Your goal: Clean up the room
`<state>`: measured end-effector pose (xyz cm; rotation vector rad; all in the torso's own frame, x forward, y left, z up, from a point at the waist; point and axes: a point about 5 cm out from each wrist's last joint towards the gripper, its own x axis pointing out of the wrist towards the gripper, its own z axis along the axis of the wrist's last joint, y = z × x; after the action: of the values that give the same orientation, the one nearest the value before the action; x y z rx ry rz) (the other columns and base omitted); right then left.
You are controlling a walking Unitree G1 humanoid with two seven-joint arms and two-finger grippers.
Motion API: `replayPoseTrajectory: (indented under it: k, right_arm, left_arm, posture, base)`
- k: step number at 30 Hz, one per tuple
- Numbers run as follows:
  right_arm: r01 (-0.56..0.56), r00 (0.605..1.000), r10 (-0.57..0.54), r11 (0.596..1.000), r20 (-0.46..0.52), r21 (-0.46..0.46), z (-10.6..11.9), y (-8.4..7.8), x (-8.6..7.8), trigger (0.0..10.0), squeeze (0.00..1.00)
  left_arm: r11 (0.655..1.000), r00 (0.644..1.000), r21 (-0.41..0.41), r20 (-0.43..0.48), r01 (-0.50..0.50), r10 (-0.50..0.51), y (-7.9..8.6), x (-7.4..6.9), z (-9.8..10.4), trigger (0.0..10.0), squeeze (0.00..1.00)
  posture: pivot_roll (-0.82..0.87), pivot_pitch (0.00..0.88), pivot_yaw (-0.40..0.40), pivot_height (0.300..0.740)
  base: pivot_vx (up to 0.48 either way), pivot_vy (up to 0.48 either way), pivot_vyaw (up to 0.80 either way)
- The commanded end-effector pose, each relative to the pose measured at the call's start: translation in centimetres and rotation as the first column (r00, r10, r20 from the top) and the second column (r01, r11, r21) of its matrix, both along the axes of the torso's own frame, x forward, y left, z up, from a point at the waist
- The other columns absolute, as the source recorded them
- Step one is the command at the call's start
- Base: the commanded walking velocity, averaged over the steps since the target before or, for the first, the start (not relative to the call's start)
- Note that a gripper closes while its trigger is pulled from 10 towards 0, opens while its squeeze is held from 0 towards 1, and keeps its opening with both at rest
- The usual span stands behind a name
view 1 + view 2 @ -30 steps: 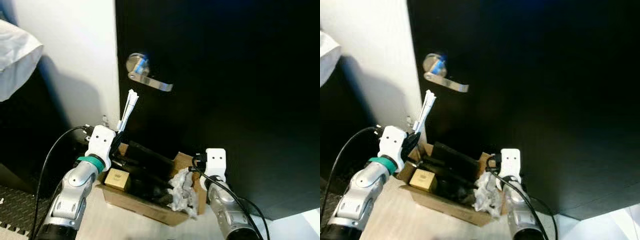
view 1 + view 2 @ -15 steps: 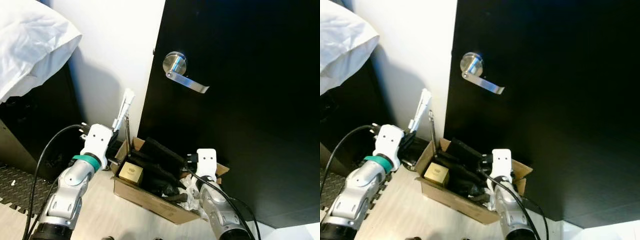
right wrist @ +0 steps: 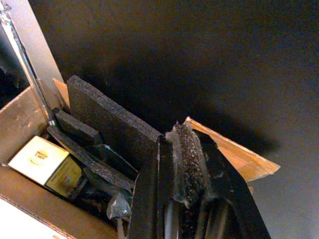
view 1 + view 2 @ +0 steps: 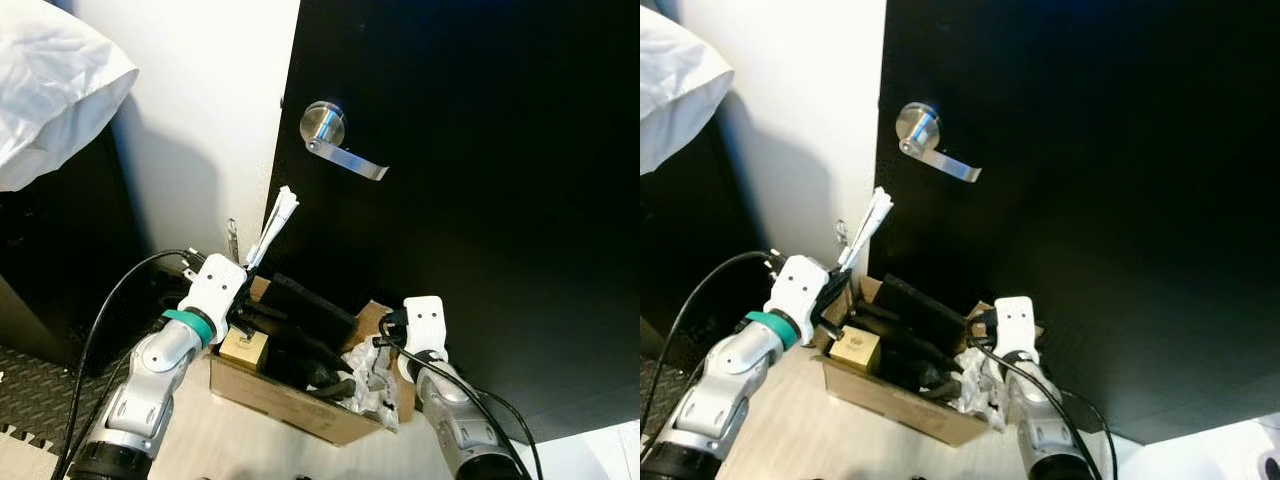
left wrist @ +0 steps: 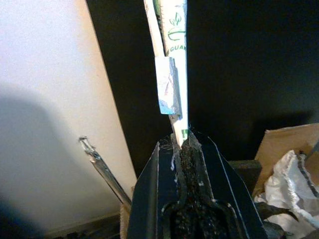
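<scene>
Black door (image 4: 480, 200) behind cardboard box (image 4: 300, 405); left claw (image 5: 180, 144) clamped on paper wrapper (image 4: 272, 227), upright, above box's left edge; right claw (image 3: 185, 144) closed, empty.

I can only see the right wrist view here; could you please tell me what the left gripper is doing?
Observer: The left gripper is shut on a white paper-wrapped stick, held upright above the cardboard box.
Operator: Thank you. Is anything printed on it?
Observer: Yes, green print and a leaf mark show on the wrapper in the left wrist view.
Operator: And what stands behind the box?
Observer: A black door with a silver lever handle; to its left is a white wall.
</scene>
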<state>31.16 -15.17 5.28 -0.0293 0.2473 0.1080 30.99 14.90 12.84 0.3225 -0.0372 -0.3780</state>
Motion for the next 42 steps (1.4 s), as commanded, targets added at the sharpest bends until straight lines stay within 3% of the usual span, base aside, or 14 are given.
replayPoseTrajectory:
  k: [1, 11, 13, 21, 24, 26, 28, 32, 34, 42]
  right_arm:
    - [0.019, 0.999, -0.019, 1.0, -0.042, -0.013, -0.9, -0.8, -0.6, 10.0, 0.0]
    - [-0.003, 0.999, 0.002, 1.0, -0.039, -0.02, -0.7, -0.4, -0.3, 10.0, 0.0]
    - [-0.007, 0.999, 0.005, 1.0, -0.04, -0.028, -0.5, -0.4, 0.1, 10.0, 0.0]
    - [-0.006, 0.999, 0.005, 0.999, -0.042, -0.037, -0.5, -0.3, 0.3, 10.0, 0.0]
    - [0.006, 0.999, -0.008, 0.999, -0.04, -0.041, -0.5, -0.6, 0.3, 10.0, 0.0]
    - [0.006, 0.999, -0.008, 0.999, -0.04, -0.041, -0.5, -0.6, 0.3, 10.0, 0.0]
    - [0.02, 0.999, -0.022, 0.999, -0.042, -0.042, -0.6, -0.8, 0.0, 10.0, 0.0]
    - [0.027, 0.999, -0.029, 0.999, -0.045, -0.041, -0.8, -0.9, -0.1, 10.0, 0.0]
    - [0.031, 0.998, -0.032, 0.999, -0.046, -0.039, -0.9, -0.7, -0.2, 10.0, 0.0]
    - [0.047, 0.998, -0.048, 0.999, -0.047, -0.025, -1.1, -0.5, -0.3, 10.0, 0.0]
  left_arm:
    - [0.999, 0.999, 0.002, -0.012, 0.034, -0.034, -0.6, -0.5, -0.5, 10.0, 0.0]
    - [0.997, 0.997, 0.018, -0.023, 0.072, -0.072, -0.4, -0.3, -0.7, 10.0, 0.0]
    - [0.994, 0.996, 0.066, -0.029, 0.088, -0.087, -0.7, 0.5, -0.8, 10.0, 0.0]
    - [0.993, 0.995, 0.073, -0.016, 0.098, -0.097, -1.3, 1.4, -0.5, 10.0, 0.0]
    - [0.985, 0.988, 0.075, -0.001, 0.157, -0.158, -3.1, 2.8, 0.3, 10.0, 0.0]
    - [0.985, 0.988, 0.075, -0.001, 0.157, -0.158, -3.1, 2.8, 0.3, 10.0, 0.0]
    - [0.98, 0.982, 0.073, 0.008, 0.187, -0.188, -4.2, 3.6, 0.9, 10.0, 0.0]
    - [0.985, 0.986, 0.057, 0.018, 0.164, -0.166, -4.4, 4.3, 1.3, 10.0, 0.0]
    - [0.993, 0.994, 0.049, 0.027, 0.103, -0.105, -4.1, 5.1, 1.8, 10.0, 0.0]
    - [0.996, 0.997, 0.056, 0.03, 0.066, -0.068, -3.8, 6.1, 2.4, 10.0, 0.0]
  posture:
    - [0.07, 0.101, -0.168, 0.74]
    - [0.07, 0.105, -0.177, 0.74]
    - [0.07, 0.107, -0.174, 0.74]
    - [0.07, 0.106, -0.166, 0.74]
    - [0.06, 0.104, -0.148, 0.74]
    - [0.06, 0.104, -0.148, 0.74]
    - [0.07, 0.11, -0.133, 0.74]
    - [0.07, 0.116, -0.129, 0.74]
    - [0.07, 0.123, -0.119, 0.74]
    - [0.09, 0.135, -0.091, 0.74]
  base:
    - [0.0, 0.0, 0.0]
    - [0.0, 0.0, 0.0]
    - [0.0, 0.0, 0.0]
    - [0.0, 0.0, 0.0]
    - [0.0, 0.0, 0.0]
    - [0.0, 0.0, 0.0]
    - [0.0, 0.0, 0.0]
    - [0.0, 0.0, 0.0]
    - [0.0, 0.0, 0.0]
    - [0.0, 0.0, 0.0]
